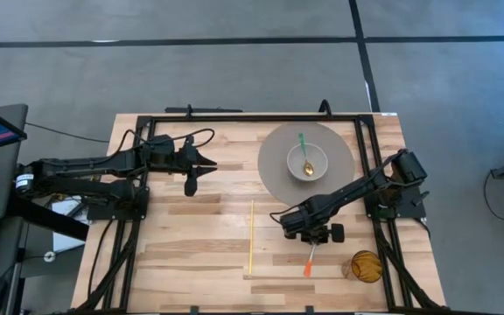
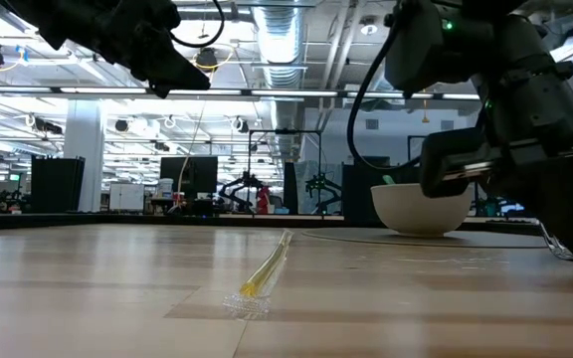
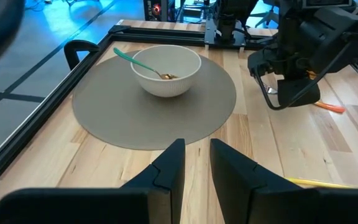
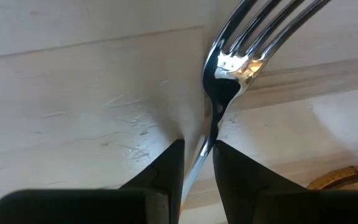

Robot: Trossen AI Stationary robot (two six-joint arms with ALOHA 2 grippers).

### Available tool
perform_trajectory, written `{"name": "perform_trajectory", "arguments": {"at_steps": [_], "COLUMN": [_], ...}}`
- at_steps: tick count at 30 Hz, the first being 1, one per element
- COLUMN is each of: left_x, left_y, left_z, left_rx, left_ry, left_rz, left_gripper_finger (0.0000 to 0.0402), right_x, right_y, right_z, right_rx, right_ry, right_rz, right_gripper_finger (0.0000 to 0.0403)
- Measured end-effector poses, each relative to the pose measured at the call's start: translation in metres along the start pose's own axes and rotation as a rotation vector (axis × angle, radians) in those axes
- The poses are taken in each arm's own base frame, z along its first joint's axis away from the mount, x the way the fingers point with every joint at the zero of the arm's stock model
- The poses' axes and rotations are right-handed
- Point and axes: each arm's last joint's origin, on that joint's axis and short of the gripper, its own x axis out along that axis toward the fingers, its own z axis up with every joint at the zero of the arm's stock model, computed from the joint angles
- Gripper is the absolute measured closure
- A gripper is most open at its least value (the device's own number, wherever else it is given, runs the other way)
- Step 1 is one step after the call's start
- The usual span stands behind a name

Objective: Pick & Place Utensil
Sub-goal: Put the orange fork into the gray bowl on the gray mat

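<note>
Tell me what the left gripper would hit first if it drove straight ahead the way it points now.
Probably the grey mat, then the bowl on it. The left gripper hangs above the table with jaws slightly apart, aimed roughly at the bowl. Its height over the table is hard to judge, so it might pass over the mat edge.

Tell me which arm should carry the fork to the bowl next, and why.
Right. The right hand already has its part-open fingers around the fork with the orange handle, just off the round mat holding the bowl. The left hand hangs empty over bare table on the far side.
</note>
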Motion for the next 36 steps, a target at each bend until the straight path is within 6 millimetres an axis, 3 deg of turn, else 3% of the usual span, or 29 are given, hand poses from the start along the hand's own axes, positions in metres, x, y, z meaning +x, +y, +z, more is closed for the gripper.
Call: {"name": "perform_trajectory", "arguments": {"at_steps": [4,11,16,25,30,36], "left_x": [0.000,0.000,0.000,0.000,0.000,0.000], "left_y": [0.000,0.000,0.000,0.000,0.000,0.000], "left_z": [0.000,0.000,0.000,0.000,0.000,0.000], "left_rx": [0.000,0.000,0.000,0.000,0.000,0.000], "left_ry": [0.000,0.000,0.000,0.000,0.000,0.000], "left_rz": [0.000,0.000,0.000,0.000,0.000,0.000], "left_gripper_finger": [0.0325,0.0325,0.0325,0.0325,0.0325,0.0325], "right_x": [0.000,-0.001,-0.007,-0.019,-0.020,-0.019], "right_y": [-0.001,0.002,0.007,0.016,0.018,0.018], "right_z": [0.001,0.004,0.001,0.008,0.011,0.010], "right_rx": [-0.037,-0.168,-0.241,-0.276,-0.291,-0.301], "right_ry": [-0.040,-0.102,-0.181,-0.397,-0.410,-0.399], "right_rz": [0.004,0.040,0.071,0.134,0.137,0.135], "right_gripper_finger": [0.0331,0.0393,0.0375,0.0393,0.0363,0.0355]}}
